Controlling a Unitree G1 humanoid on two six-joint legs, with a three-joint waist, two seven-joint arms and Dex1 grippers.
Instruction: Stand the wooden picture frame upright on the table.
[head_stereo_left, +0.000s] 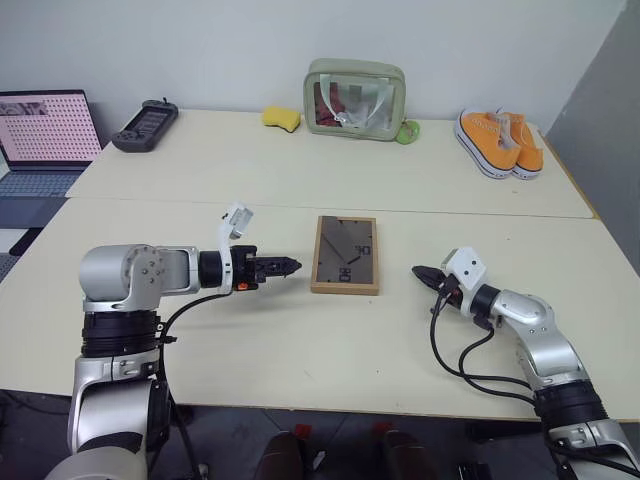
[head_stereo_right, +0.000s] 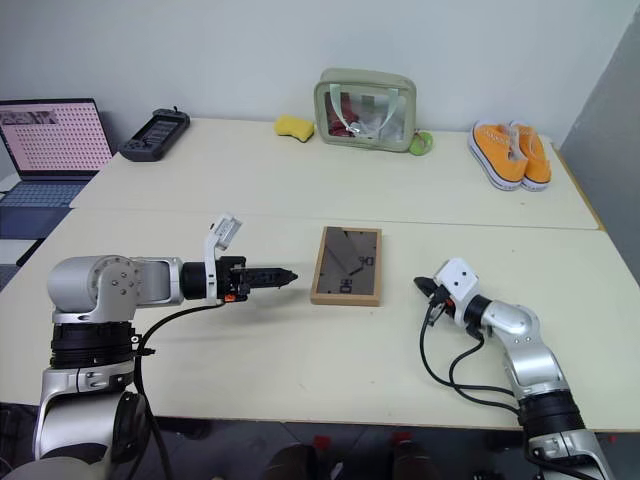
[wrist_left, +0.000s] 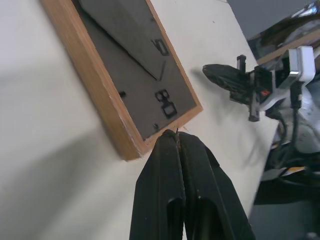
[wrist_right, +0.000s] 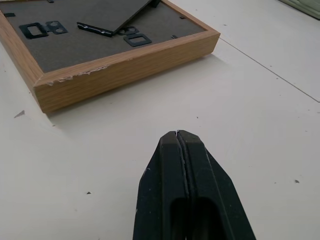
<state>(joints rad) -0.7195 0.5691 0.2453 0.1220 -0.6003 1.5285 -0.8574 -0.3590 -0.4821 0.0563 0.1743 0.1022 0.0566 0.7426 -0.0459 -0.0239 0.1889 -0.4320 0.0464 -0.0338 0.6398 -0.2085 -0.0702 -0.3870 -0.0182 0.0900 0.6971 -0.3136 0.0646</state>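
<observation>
On the table (head_stereo_left: 300, 360), the frame (head_stereo_left: 346, 254) is lying face down between the left gripper (head_stereo_left: 287, 266) and right gripper (head_stereo_left: 424, 273), both closed and empty, and the closed fingers are not touching it.

One picture frame (head_stereo_left: 346, 255), two orange shoes (head_stereo_left: 500, 142), one pouch (head_stereo_left: 355, 98), one laptop (head_stereo_left: 42, 140), one sponge (head_stereo_left: 281, 119).

Light-wood picture frame (head_stereo_left: 345, 288) with dark grey back, cream table (head_stereo_left: 300, 340)
</observation>
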